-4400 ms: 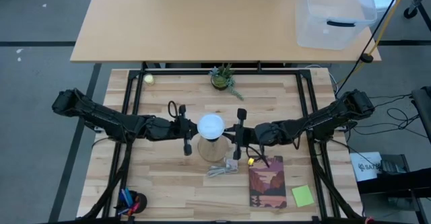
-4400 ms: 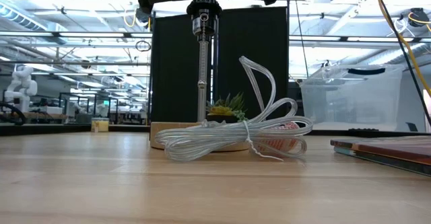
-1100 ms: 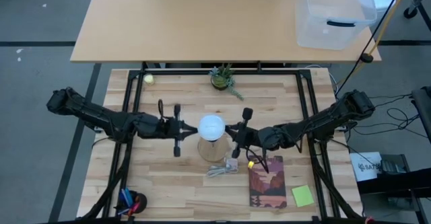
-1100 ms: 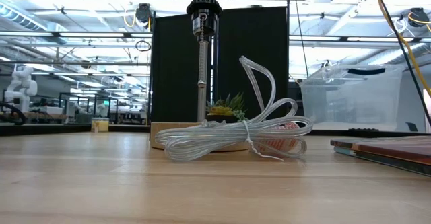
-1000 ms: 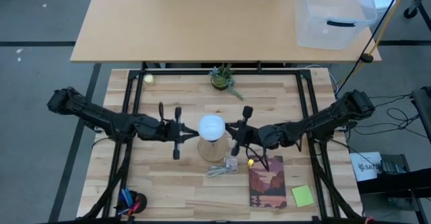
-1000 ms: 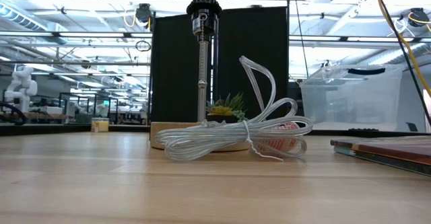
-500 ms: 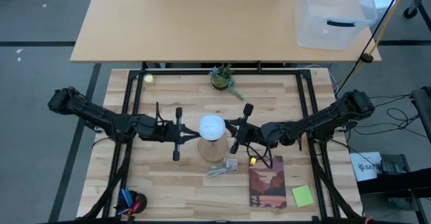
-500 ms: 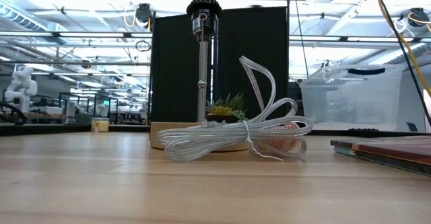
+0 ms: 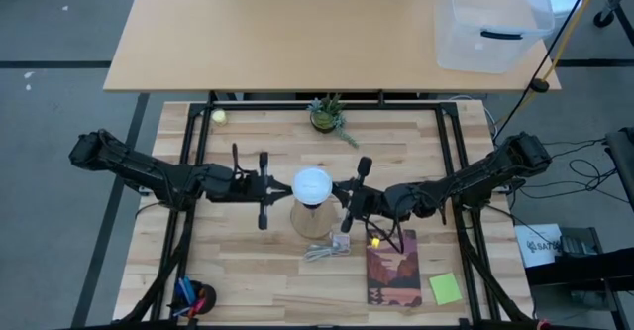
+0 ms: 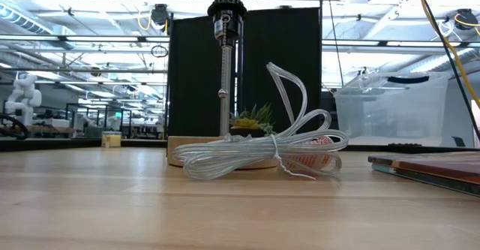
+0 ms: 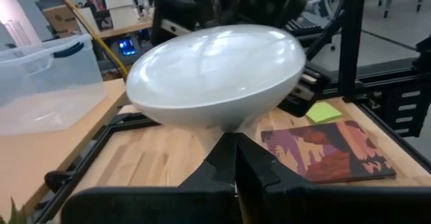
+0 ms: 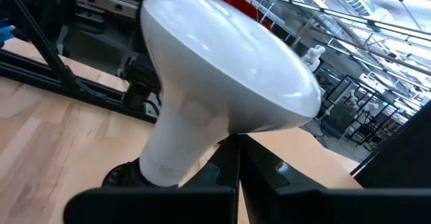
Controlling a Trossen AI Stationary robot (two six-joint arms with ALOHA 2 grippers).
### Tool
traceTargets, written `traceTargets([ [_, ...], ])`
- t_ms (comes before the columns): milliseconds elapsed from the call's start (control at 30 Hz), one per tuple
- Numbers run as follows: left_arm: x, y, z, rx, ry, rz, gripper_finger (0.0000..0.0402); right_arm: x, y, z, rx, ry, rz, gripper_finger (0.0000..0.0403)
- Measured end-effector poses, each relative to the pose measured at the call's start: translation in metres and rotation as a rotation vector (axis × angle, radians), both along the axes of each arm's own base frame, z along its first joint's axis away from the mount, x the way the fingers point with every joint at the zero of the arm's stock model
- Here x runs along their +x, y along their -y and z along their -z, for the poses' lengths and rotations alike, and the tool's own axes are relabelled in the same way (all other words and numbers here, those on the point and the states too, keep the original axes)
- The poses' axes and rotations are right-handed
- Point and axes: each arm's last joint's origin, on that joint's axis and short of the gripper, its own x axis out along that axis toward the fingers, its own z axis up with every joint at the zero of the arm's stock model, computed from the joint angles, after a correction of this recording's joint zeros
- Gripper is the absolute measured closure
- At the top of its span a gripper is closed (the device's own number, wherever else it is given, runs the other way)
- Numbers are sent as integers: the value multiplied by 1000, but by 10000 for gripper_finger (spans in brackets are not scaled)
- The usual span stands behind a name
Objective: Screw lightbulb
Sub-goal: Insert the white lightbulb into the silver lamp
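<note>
The white lightbulb (image 9: 311, 184) stands globe up, its neck (image 12: 174, 150) set in the black socket (image 10: 226, 13) atop a thin metal stem (image 10: 223, 92) that rises from a round wooden base (image 9: 312, 219). My left gripper (image 9: 263, 191) is shut just left of the bulb, at globe height. My right gripper (image 9: 355, 193) is shut just right of it. Both point level at the bulb, which fills the left wrist view (image 11: 215, 69) and the right wrist view (image 12: 229, 62). Both touch it.
A coil of clear cord (image 9: 327, 249) lies in front of the base. A book (image 9: 393, 268) and a sticky note (image 9: 445, 288) lie near right. A potted plant (image 9: 327, 117) and a small yellow-green ball (image 9: 219, 116) sit at the far edge. A clear bin (image 9: 490, 23) stands on the table beyond.
Within the last second both grippers have stayed shut beside the bulb and hardly moved. Against the oldest frame, each has drawn back a little, the left toward the table's left edge, the right toward its right edge. The bulb has not moved.
</note>
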Motion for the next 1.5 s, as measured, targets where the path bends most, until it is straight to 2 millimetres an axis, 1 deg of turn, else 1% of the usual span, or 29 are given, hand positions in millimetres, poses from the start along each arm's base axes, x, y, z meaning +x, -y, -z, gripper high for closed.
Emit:
traceTargets([
  [267,1,-6,1,-1,-11,-31,401,-2,-6,0,13,1,-26,403],
  [500,2,-15,3,-44,-23,-88,401,-4,-13,1,14,-4,-51,403],
  [667,2,-16,4,-38,-39,-103,401,-6,-19,3,6,-24,-69,403],
  [900,-5,-16,-3,-18,-10,-91,401,-7,-20,6,29,-50,-63,403],
  [1100,-11,-7,-7,6,-1,-53,401,-5,-12,6,23,-38,30,403],
  [1367,-16,5,-5,18,-28,-28,401,0,5,5,24,-30,83,403],
  [1500,-17,10,-5,17,-26,-5,401,1,8,2,11,-7,89,403],
])
